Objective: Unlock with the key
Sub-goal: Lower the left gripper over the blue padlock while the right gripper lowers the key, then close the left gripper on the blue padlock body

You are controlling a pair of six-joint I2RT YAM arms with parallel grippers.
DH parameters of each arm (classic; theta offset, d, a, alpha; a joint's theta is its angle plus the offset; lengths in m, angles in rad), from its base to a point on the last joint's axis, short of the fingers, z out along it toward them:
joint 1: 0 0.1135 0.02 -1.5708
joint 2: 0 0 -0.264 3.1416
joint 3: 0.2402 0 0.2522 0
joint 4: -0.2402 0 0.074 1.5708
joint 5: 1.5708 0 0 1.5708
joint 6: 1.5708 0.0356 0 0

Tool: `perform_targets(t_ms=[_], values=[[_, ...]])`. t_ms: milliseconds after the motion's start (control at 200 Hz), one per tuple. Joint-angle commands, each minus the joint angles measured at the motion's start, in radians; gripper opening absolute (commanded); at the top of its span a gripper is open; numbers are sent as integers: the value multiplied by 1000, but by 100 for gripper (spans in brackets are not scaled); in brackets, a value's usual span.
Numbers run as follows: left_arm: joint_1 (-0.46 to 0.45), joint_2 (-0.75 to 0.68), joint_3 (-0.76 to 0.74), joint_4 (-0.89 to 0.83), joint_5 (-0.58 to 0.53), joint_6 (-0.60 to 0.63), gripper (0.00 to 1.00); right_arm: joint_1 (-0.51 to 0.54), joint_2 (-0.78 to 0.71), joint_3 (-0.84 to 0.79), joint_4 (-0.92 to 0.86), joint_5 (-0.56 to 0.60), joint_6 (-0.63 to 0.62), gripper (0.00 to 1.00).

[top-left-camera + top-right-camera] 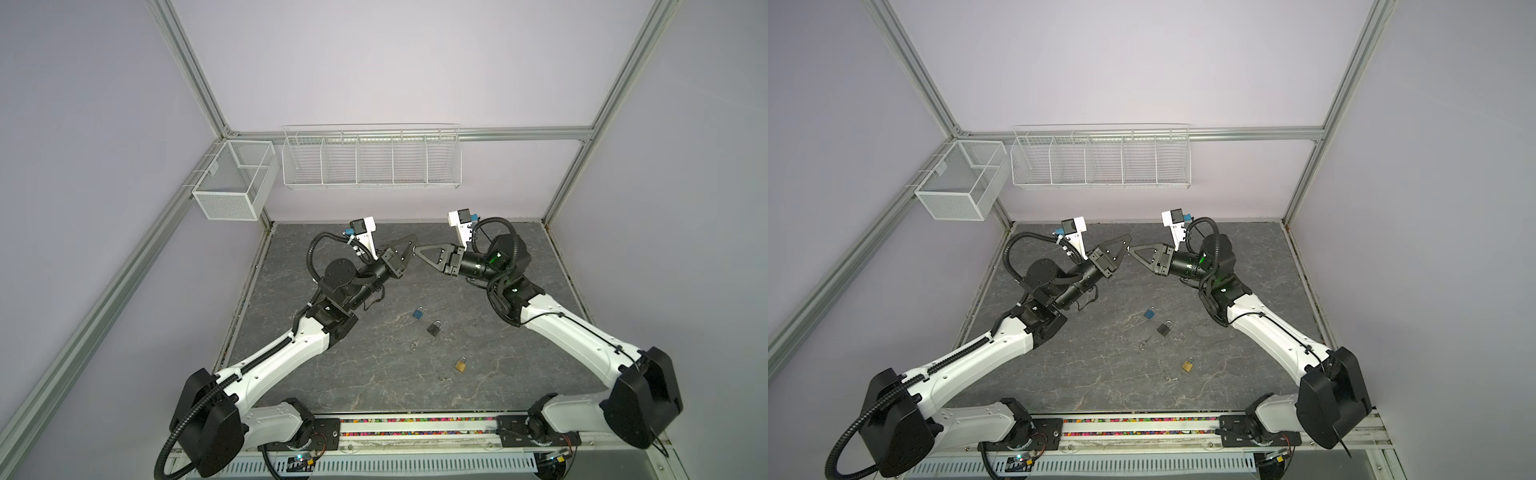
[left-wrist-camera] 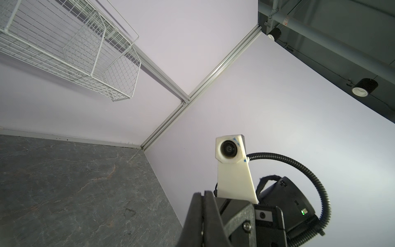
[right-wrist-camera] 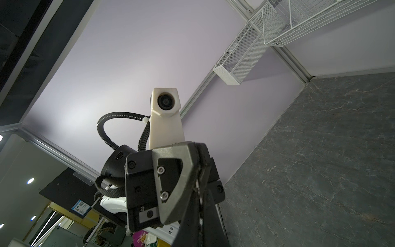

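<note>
My left gripper point(image 1: 412, 244) and right gripper point(image 1: 418, 249) meet tip to tip in the air over the back of the table, both shut. A thin silvery piece, apparently the key point(image 3: 199, 188), shows in the seam where the fingers meet, and both grippers pinch it. It is only a pale speck in a top view point(image 1: 1128, 248). In the left wrist view my left gripper point(image 2: 203, 193) shows pressed fingers. Three padlocks lie on the table below: blue point(image 1: 418, 312), black point(image 1: 434, 328) and brass point(image 1: 460, 365).
Another small key on a ring point(image 1: 414, 345) lies on the grey stone table point(image 1: 519, 374) near the black padlock. A mesh box point(image 1: 237, 178) hangs on the left wall and a wire rack point(image 1: 370, 158) on the back wall. Frame posts stand at the corners.
</note>
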Motion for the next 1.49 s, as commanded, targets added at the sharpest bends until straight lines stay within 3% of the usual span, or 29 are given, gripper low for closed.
perform_targets(t_ms=[0, 105, 180, 340, 425, 550, 645, 795, 1019, 1274, 1489], values=[[-1, -15, -13, 24, -16, 21, 3, -11, -25, 37, -132, -3, -58, 7], [9, -29, -12, 6, -14, 15, 27, -31, -47, 56, -294, -1, -132, 6], [25, -50, -12, -42, -18, 12, 37, -54, -63, 62, -429, -12, -189, 6], [44, -88, 22, -356, -51, 109, 42, -92, -134, 39, -738, 49, -358, 7], [36, -70, 65, -565, -77, 186, 44, -118, -164, 2, -849, 72, -389, 7], [-1, 11, 141, -845, -127, 297, 46, -136, -210, -56, -1003, 153, -425, 6], [-44, 113, 196, -962, -134, 367, 46, -135, -234, -109, -1082, 224, -425, 6], [-91, 291, 271, -1070, -187, 462, 47, -128, -269, -220, -1115, 318, -376, 7], [-105, 566, 437, -1210, -193, 578, 50, -122, -273, -291, -1070, 306, -359, 7], [-118, 725, 538, -1235, -183, 624, 52, -120, -250, -306, -1034, 277, -358, 6], [-140, 808, 602, -1264, -252, 629, 52, -117, -234, -307, -1026, 269, -363, 6]])
